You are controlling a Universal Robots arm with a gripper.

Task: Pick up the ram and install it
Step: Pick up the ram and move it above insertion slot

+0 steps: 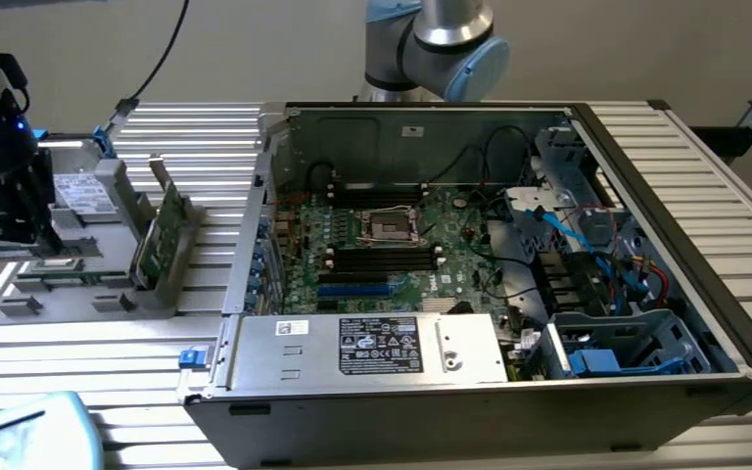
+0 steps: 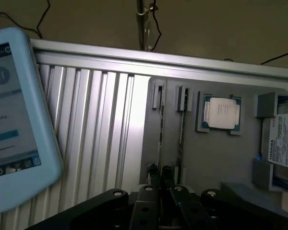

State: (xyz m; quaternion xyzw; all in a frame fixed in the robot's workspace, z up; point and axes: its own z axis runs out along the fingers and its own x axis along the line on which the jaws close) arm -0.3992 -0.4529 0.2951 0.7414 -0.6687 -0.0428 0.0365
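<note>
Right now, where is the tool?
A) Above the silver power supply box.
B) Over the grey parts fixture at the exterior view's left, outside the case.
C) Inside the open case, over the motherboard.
B: the tool hangs over the grey parts fixture at the exterior view's left, with the ram at its tip, apart from the open case.
</note>
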